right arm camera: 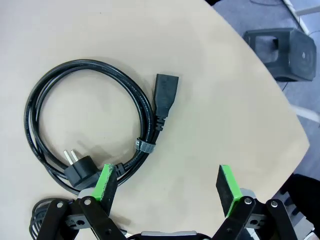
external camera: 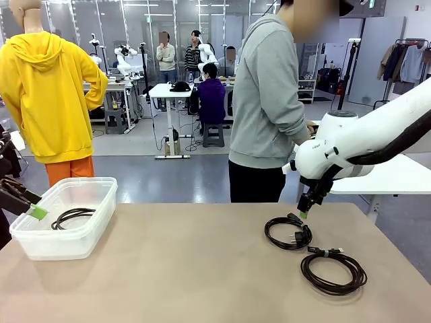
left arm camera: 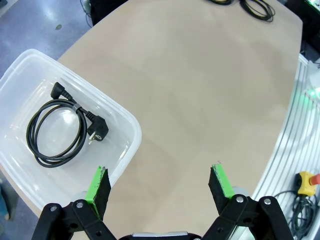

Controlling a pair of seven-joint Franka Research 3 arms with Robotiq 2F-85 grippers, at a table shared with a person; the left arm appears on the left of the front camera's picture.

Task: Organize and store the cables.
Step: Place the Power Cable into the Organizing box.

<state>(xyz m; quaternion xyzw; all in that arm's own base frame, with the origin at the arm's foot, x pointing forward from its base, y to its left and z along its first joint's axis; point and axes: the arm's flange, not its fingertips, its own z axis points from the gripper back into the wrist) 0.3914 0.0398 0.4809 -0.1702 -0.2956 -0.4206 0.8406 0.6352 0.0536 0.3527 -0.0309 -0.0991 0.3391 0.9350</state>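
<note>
A coiled black cable (external camera: 73,217) lies inside the clear plastic bin (external camera: 91,232) at the table's left; the left wrist view shows this cable (left arm camera: 57,132) with its two plug ends. My left gripper (external camera: 32,208) hangs open at the bin's (left arm camera: 125,125) near corner, its jaws (left arm camera: 160,182) empty over the tabletop. At the right, two more coiled cables (external camera: 289,233) (external camera: 333,270) lie on the table. My right gripper (external camera: 304,210) hovers open just above the farther one, a coil (right arm camera: 90,127) with a small tie (right arm camera: 145,145), its jaws (right arm camera: 167,185) holding nothing.
A person in a grey hoodie (external camera: 266,101) stands at the far edge, turned toward a white side table (external camera: 390,176). The tan tabletop (external camera: 195,262) stretches between the bin and the cables. A dark stool (right arm camera: 282,47) stands on the floor beyond the table edge.
</note>
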